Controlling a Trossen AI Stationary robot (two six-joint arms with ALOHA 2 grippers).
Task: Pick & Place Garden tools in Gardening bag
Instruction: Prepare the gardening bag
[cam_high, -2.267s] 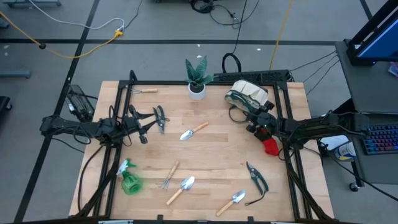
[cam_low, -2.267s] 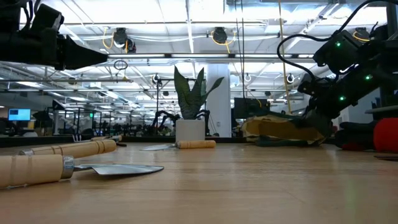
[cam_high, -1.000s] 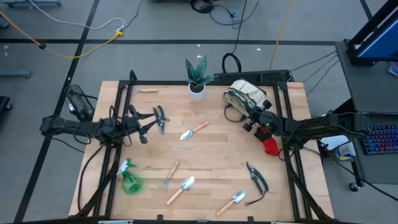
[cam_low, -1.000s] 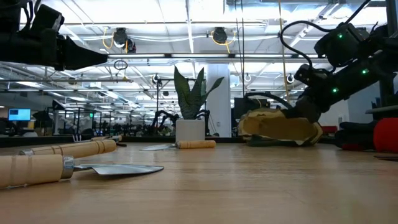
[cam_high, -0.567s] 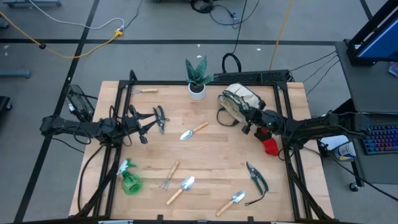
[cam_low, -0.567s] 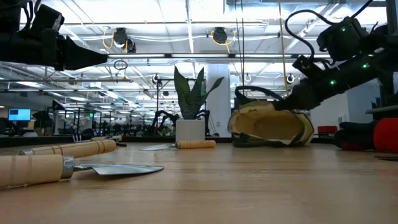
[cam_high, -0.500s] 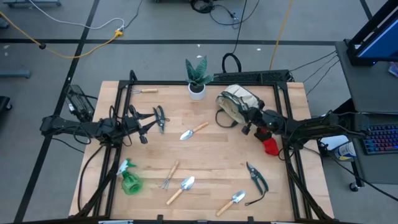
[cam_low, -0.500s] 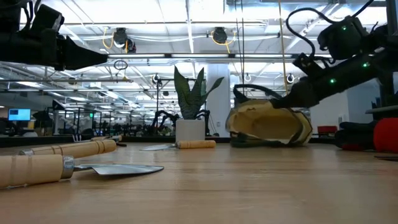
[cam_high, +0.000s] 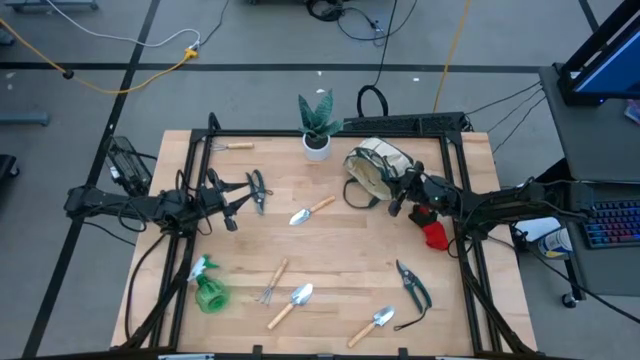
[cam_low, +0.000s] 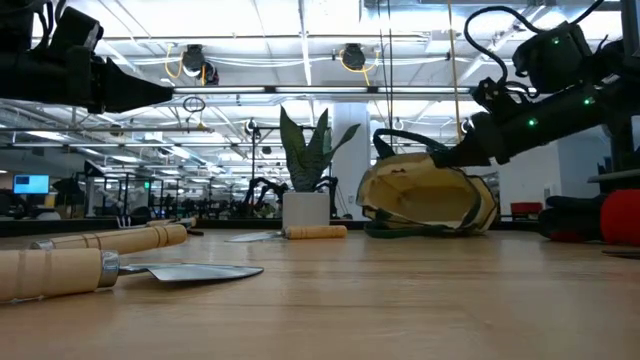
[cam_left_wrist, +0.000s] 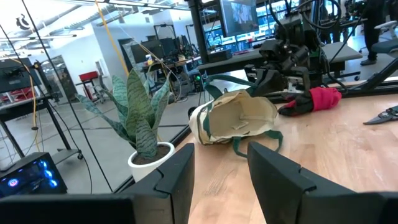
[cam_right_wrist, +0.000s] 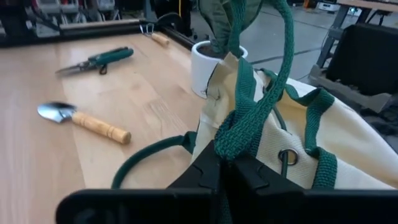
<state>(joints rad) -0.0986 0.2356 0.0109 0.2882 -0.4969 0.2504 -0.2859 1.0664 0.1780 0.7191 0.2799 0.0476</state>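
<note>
beige gardening bag (cam_high: 377, 167) dragged nearer plant, right gripper (cam_high: 404, 189) fingers clamped on its strap, left gripper (cam_high: 240, 196) open, unmoved

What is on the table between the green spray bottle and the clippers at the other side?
In the high view, a fork and two trowels lie between the spray bottle and the clippers.

Bare wood lay open at the table's (cam_high: 350, 250) centre, between the trowel (cam_high: 311, 211) and the pruners (cam_high: 412, 284). The gardening bag (cam_high: 378, 168), on its side beside the potted plant (cam_high: 317, 125), blocked the far edge; three tools crowded the near edge.
</note>
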